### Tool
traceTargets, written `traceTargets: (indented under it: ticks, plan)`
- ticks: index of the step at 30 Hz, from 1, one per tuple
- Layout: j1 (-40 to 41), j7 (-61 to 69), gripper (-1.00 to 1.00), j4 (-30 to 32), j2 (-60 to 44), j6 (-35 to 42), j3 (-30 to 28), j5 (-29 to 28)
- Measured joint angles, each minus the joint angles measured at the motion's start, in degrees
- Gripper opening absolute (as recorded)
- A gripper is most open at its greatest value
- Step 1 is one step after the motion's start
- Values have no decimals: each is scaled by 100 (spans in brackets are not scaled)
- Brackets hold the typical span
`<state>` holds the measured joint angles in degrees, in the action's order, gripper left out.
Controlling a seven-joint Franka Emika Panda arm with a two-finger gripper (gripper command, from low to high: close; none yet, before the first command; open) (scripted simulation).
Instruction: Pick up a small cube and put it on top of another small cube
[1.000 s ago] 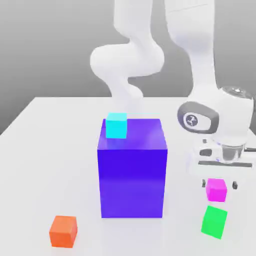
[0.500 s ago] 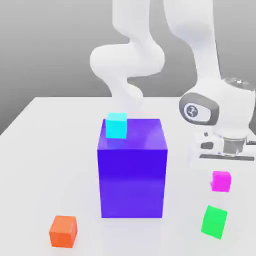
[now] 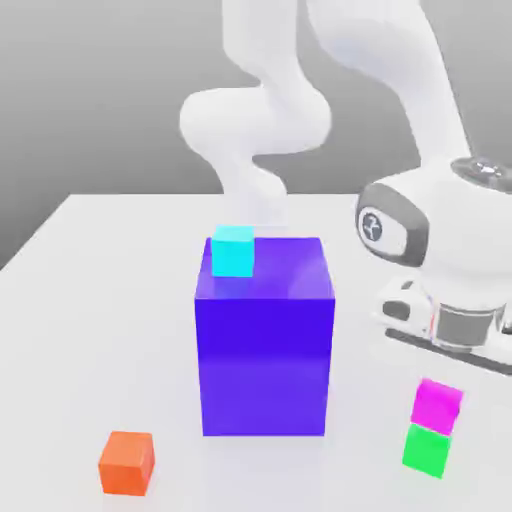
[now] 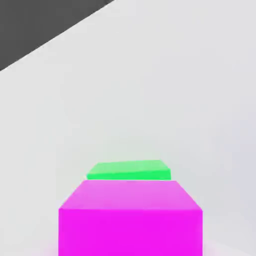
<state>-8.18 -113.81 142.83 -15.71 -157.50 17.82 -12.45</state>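
The small magenta cube (image 3: 437, 405) rests on top of the small green cube (image 3: 428, 450), near the front of the table at the exterior view's right. It is slightly tilted and offset toward the right. My gripper (image 3: 452, 362) hangs just above the magenta cube, its hand tilted. In the hand view the magenta cube (image 4: 131, 220) is very close, with a strip of the green cube (image 4: 129, 170) showing past its edge.
A big blue-violet block (image 3: 263, 335) stands mid-table to the left of the stack, with a small cyan cube (image 3: 233, 250) on its top back corner. A small orange cube (image 3: 127, 462) lies front left on the white table (image 3: 90, 330).
The magenta cube, first just above the green one and then carried a little higher, now sits on the green cube. The hand has shifted right and tilted.
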Motion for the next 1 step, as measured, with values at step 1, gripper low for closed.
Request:
traceTargets:
  ticks: [1]
  plan:
    - [0, 0, 100, 0, 0, 0, 0, 0]
